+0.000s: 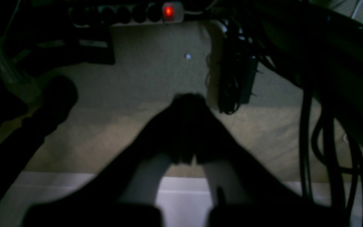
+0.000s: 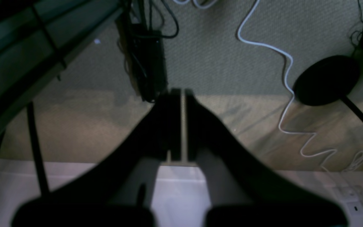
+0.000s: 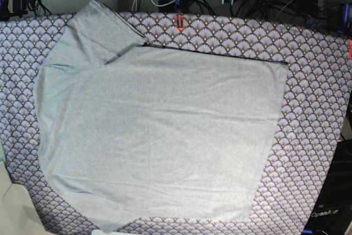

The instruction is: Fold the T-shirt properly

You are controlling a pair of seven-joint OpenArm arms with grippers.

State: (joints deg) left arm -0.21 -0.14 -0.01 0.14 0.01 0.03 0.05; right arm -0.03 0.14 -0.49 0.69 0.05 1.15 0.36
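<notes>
Both wrist views show each tool (image 1: 186, 104) (image 2: 180, 94) clenched empty; only base shows the T-shirt (image 3: 159, 136).

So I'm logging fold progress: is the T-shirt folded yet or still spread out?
Spread out. The T-shirt lies flat in one layer over the patterned cloth, one sleeve out at upper left.

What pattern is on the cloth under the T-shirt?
A fan-scale pattern in purple-grey covers the cloth; the T-shirt is plain light grey. Base view shows it best.
</notes>
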